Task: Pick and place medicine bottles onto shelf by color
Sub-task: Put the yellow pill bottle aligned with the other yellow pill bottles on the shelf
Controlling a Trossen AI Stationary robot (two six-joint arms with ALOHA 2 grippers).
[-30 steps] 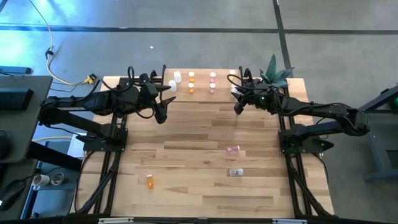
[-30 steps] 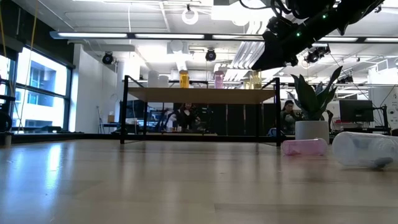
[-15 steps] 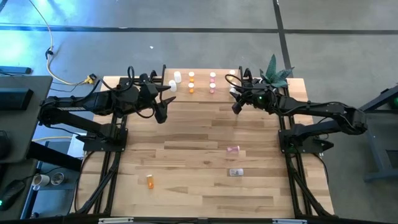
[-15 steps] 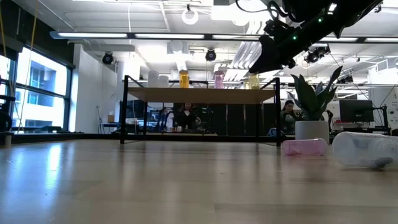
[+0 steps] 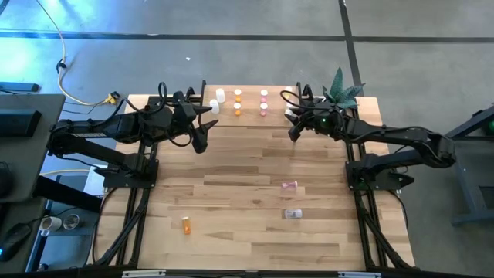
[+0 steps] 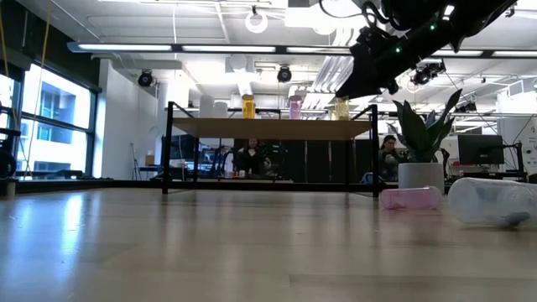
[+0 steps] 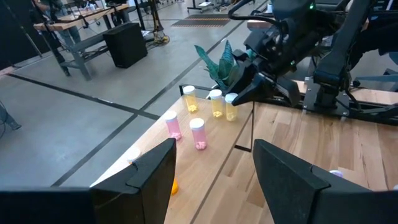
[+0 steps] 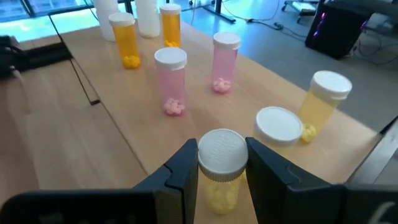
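Fingers (image 8: 180, 171) of the right gripper (image 8: 221, 177) clamp an upright yellow bottle (image 8: 221, 168) over the shelf (image 8: 112, 124), just beside two standing yellow bottles (image 8: 323, 102); left gripper (image 7: 211, 174) waits open.

We noted the shelf (image 5: 247, 103) top crowded along the far edge: white bottles (image 5: 220, 96) at its left end, two orange (image 5: 237, 102), two pink (image 5: 264, 102), and two yellow (image 8: 323, 102) at its right end, with narrow gaps between pairs. The right gripper (image 5: 292, 133), clamping a yellow bottle (image 8: 221, 171), hung over the right end, just short of the standing yellows. The plant (image 5: 342, 91) hemmed that corner. The left gripper (image 5: 202, 141), fingers apart, blocked the left end's front. The mid-table (image 5: 247, 166) lay open; three fallen bottles (image 5: 289, 185) sat nearer the front, well apart.
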